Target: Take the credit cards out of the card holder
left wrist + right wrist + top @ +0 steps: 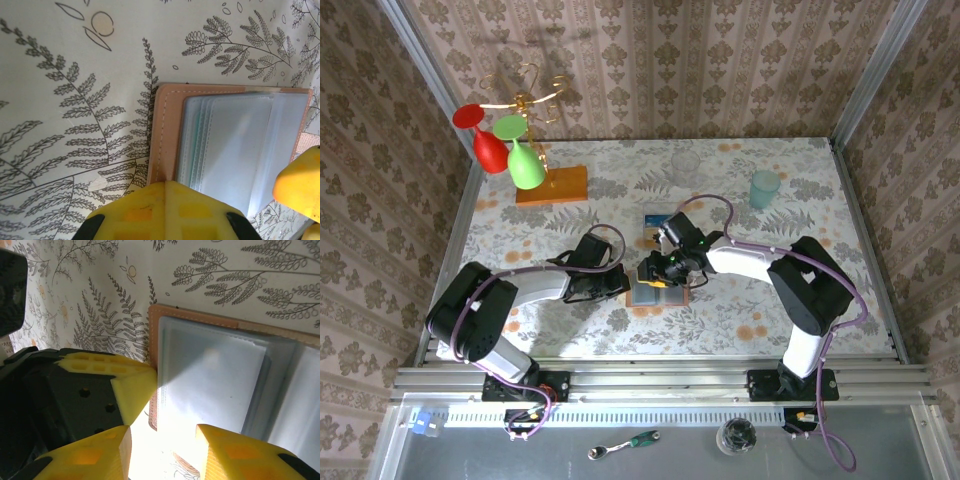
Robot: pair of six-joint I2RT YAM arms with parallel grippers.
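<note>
The card holder [654,292] lies open on the flowered table, with a tan leather rim [165,130] and grey-blue pockets [210,375]. A faint teal edge [198,125] shows inside the pockets. A small blue credit card [658,227] lies flat on the table just behind the holder. My left gripper [166,183] is shut, its tips pressed on the holder's rim; its yellow finger [131,387] touches the holder's left edge. My right gripper [162,442] is open, hanging low over the holder's near corner, one finger [300,185] beside the pockets.
An orange wooden slab [552,186] at the back left carries a gold rack with red and green glasses [525,165]. A teal cup [765,187] stands back right and a clear glass [685,160] back centre. Walls close the table's sides.
</note>
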